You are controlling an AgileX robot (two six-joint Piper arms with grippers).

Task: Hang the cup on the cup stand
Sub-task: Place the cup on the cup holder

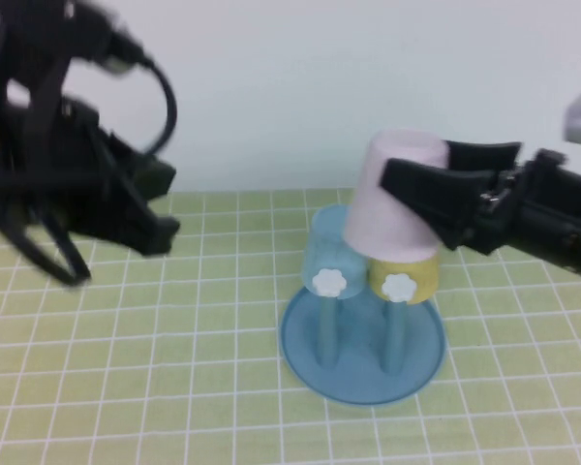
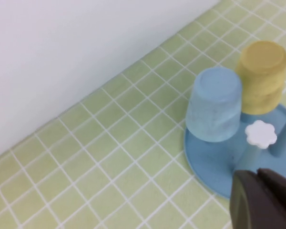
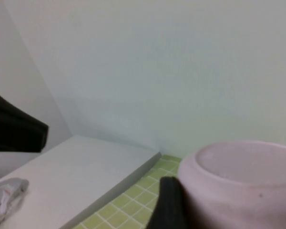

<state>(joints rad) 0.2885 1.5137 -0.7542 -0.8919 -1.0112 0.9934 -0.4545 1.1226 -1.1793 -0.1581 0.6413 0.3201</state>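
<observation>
The pale pink cup point(image 1: 385, 211) hangs upside down and slightly tilted above the back of the blue cup stand point(image 1: 310, 360). My right gripper point(image 1: 416, 172) reaches in from the right and holds its upper part between wide-open jaws. In the right wrist view the cup point(image 3: 243, 183) fills the lower corner, with one black finger point(image 3: 169, 205) against its side. Two of the stand's front pegs show white flower knobs point(image 1: 328, 283). My left gripper point(image 1: 161, 219) is shut on nothing and hovers over the table at the left, its tips point(image 2: 250, 183) well left of the stand.
A light blue cup point(image 1: 324, 254) and a yellow cup point(image 1: 418, 277) sit upside down on the stand's back pegs, the yellow one right under the pink cup. The left wrist view shows both, blue cup point(image 2: 213, 110) and yellow cup point(image 2: 263, 76). Green tiled mat covers the table; a white wall stands behind.
</observation>
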